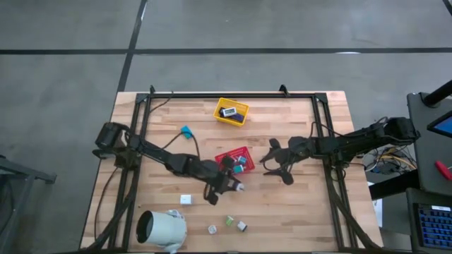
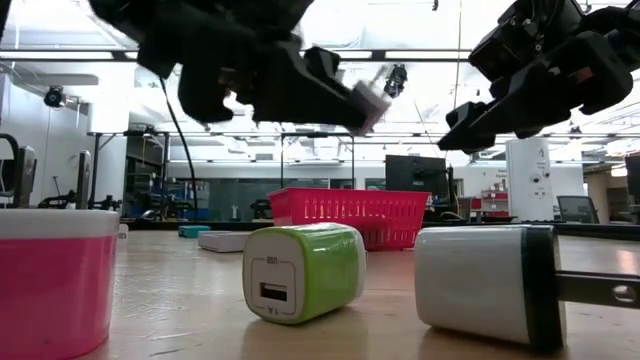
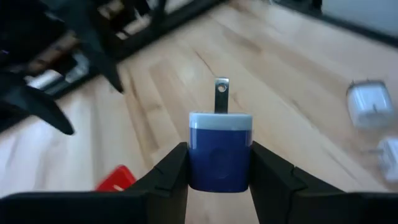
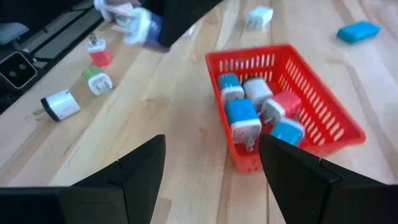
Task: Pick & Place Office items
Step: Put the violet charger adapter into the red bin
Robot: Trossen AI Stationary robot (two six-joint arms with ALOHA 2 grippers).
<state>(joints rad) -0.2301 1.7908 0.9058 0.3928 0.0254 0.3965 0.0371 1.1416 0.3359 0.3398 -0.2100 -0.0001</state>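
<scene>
the left gripper (image 1: 236,185) is above the wooden table (image 1: 296,212), just in front of the red tray (image 1: 227,154), with its two dark fingers (image 3: 168,177) pressed shut against the sides of a navy plug block (image 3: 220,152). the block has a pale blue cap and one metal prong standing up from it, and no lettering can be read on its face.

the right gripper (image 1: 277,161) hangs just right of the red tray with its jaws spread wide and nothing between them.

inside the red tray lie several office items: a blue-and-white plug (image 4: 242,122), a white one (image 4: 256,91), a pink one (image 4: 284,103) and more blue pieces beside them. the yellow tray (image 1: 242,118) sits near the table's far edge and holds a dark-and-white piece whose markings are too small to read.

loose on the table near its front edge are a green charger cube (image 2: 303,271) with a usb slot in its white face, a white block with a dark band (image 2: 485,283) and a pink-and-white cube (image 2: 55,280). a white piece (image 1: 186,200) lies left of the left gripper, and a teal piece (image 1: 186,130) lies farther back. the large white cylinder (image 1: 161,230) rests on its side at the front left corner. no brand names or labels are legible anywhere.
</scene>
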